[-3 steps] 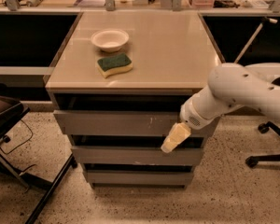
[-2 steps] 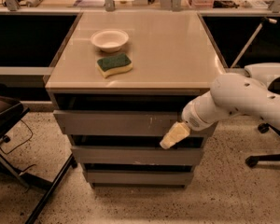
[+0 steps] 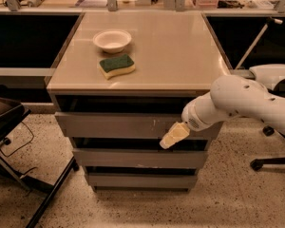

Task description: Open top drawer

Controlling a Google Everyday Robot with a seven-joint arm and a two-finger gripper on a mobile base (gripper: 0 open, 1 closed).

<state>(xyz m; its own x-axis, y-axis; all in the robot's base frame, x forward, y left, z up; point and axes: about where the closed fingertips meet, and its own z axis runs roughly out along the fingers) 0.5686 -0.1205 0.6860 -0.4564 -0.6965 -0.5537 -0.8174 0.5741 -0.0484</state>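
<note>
The top drawer (image 3: 118, 125) is the uppermost of three grey handleless fronts in the cabinet, with small pale scratches right of centre. A dark gap shows between its upper edge and the cabinet top. My gripper (image 3: 174, 135), cream-coloured on a white arm (image 3: 242, 106), reaches in from the right. It sits at the lower edge of the top drawer's front, right of centre, its tip pointing down-left over the gap above the middle drawer (image 3: 133, 157).
A white bowl (image 3: 112, 40) and a green-and-yellow sponge (image 3: 117, 65) lie on the cabinet top (image 3: 180, 51). The bottom drawer (image 3: 137, 180) is below. A dark chair frame (image 3: 14, 127) stands at the left and an office chair base (image 3: 270, 160) at the right.
The white arm has shifted slightly left and lower. The gripper has edged slightly left along the top drawer's lower edge. The drawer front looks unmoved.
</note>
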